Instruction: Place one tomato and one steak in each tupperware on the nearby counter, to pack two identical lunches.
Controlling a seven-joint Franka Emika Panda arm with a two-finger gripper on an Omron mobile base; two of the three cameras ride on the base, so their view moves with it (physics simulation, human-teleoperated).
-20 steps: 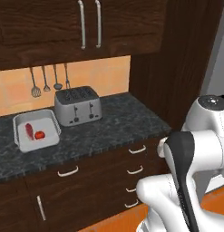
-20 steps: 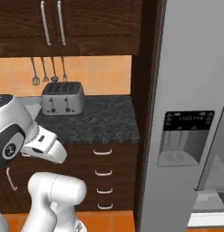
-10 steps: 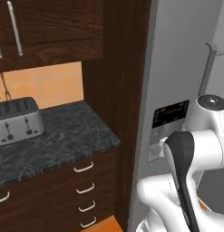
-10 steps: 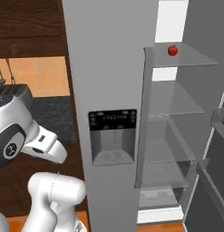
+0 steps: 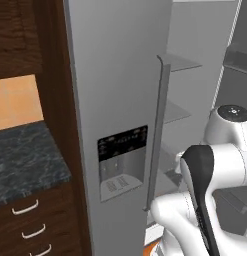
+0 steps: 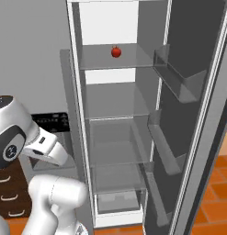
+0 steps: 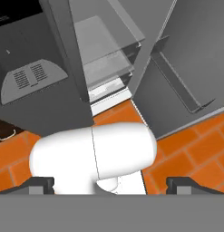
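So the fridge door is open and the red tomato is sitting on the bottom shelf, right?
Not quite. The fridge door is open, but the tomato sits on the top shelf, not the bottom one. The right base view shows it, around the middle of the shelf.

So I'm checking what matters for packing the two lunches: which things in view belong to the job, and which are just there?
Part of the job:
- tomato, on the top shelf of the open fridge
- counter, left of the fridge
- gripper, open and holding nothing

Just there:
- dispenser panel on the closed fridge door
- drawers under the counter
- orange tile floor
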